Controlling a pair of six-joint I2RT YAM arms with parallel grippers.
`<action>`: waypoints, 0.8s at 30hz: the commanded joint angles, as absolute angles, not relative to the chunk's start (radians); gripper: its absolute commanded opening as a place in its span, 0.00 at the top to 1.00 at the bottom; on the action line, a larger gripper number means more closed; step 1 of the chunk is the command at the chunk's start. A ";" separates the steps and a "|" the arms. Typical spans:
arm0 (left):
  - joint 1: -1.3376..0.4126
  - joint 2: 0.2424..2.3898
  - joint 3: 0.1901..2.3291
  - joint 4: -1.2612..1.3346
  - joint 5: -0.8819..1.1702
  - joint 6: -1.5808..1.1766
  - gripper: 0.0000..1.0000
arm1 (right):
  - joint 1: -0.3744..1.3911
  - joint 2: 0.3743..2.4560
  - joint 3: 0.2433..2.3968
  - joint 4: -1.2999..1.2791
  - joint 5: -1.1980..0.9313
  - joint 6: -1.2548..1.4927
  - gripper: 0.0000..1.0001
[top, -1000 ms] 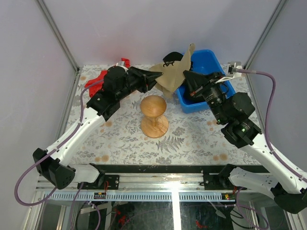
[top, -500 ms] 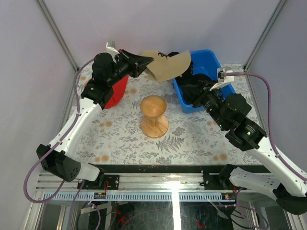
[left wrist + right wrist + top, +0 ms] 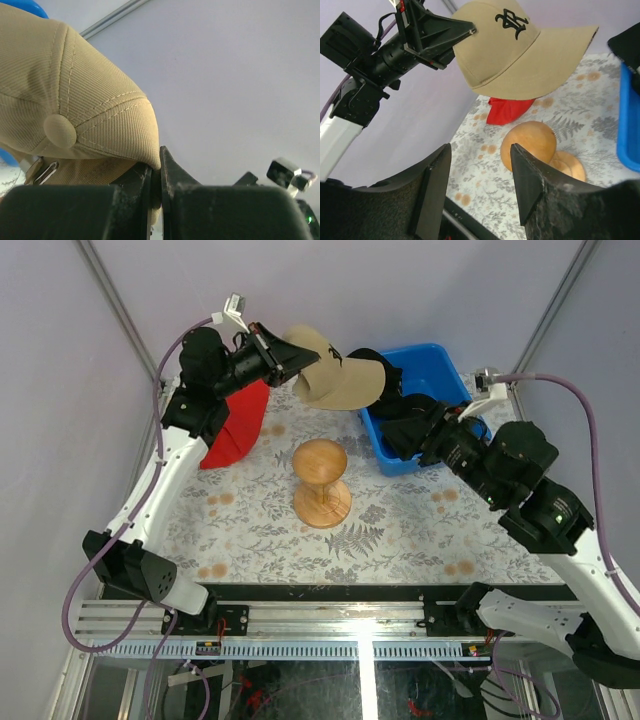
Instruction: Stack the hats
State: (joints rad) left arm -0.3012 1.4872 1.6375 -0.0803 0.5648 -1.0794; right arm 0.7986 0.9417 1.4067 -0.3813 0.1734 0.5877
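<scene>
Floral table (image 3: 250,530): wooden stand (image 3: 320,475) near tan hat (image 3: 335,375)

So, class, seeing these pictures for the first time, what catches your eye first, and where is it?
The tan cap with its dark emblem stands out first, held in the air over the table's far side, pinched at its rear edge by the left claw. Nearer the arms, the round-topped wooden stand sits bare mid-table. The bright blue bin at far right and the red cloth at far left frame them.
</scene>
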 commanded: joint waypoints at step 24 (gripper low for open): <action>-0.247 1.411 1.692 -0.153 0.839 -0.896 0.99 | 0.208 1.309 1.417 -0.087 -0.845 1.104 0.40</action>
